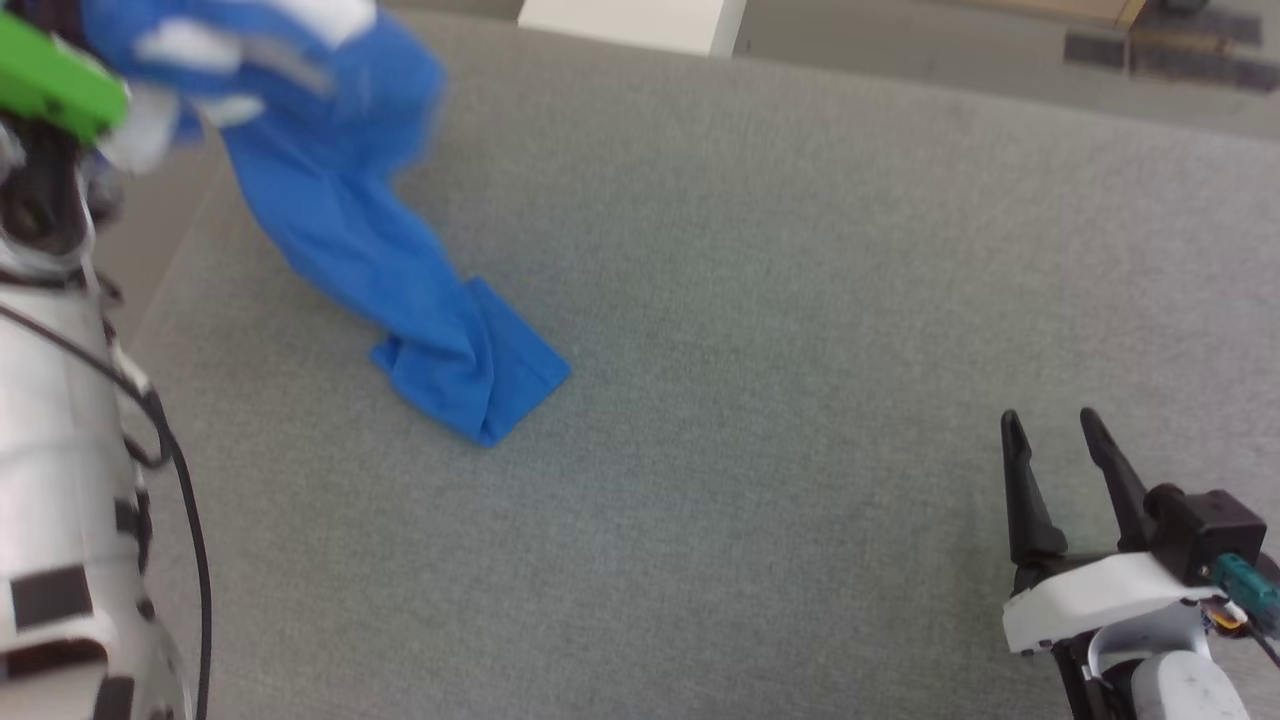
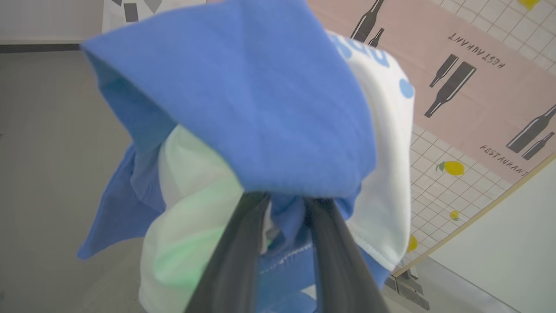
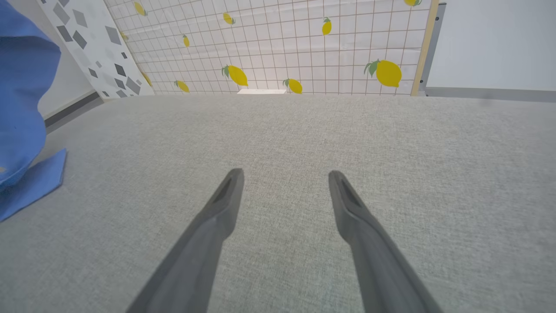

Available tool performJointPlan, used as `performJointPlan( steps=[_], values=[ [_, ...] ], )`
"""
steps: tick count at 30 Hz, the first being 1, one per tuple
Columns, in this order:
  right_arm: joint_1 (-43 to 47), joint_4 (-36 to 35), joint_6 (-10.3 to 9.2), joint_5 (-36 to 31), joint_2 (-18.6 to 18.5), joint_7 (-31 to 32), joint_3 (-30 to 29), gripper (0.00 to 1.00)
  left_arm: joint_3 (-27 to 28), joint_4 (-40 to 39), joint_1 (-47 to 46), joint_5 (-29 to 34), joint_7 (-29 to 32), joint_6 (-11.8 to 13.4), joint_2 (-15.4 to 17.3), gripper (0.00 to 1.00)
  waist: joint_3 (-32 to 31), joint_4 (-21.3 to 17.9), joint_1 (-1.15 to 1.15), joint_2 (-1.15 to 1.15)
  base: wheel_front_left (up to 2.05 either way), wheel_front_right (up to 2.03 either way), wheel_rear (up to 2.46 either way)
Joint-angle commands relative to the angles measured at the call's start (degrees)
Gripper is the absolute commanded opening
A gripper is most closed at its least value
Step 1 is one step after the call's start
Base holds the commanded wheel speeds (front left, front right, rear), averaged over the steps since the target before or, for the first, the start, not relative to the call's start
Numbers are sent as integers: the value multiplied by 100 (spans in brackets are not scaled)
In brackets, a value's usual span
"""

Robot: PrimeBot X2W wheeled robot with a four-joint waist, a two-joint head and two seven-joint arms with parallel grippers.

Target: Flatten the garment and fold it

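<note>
Left pincer (image 2: 287, 204) clamps the one garment (image 2: 260, 108) (sleeve end (image 1: 480, 372) lying on grey surface (image 1: 800, 400)); right pincer's (image 3: 284, 180) two fingers (image 3: 217, 217) stand apart.

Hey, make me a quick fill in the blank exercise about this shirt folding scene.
The left hand is shut on the garment, whose hanging sleeve is ____.
The right hand is ____, holding nothing.
The gridded wall panel is printed with yellow ____.
Missing words: blue; open; lemons.
</note>
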Motion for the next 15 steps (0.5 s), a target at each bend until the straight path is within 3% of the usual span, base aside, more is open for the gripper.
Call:
performJointPlan(
  steps=[1, 8, 15],
  values=[
    [75, 80, -9, 67, -1, -75, 24, 100, -97, -146, -321, -3, 44, -74, 8, 0, -548, -63, -1, 35, 0, 0, 0],
    [201, 499, -9, 223, -1, -249, 18, 100, -611, -581, -1380, -210, 357, -395, -391, 0, -1089, -542, -1, 35, 0, 0, 0],
    [287, 730, -9, 294, -1, -346, -7, 100, -885, -502, -1969, -516, 494, -486, -923, 0, -1313, -1167, -1, 35, 0, 0, 0]
  ],
)
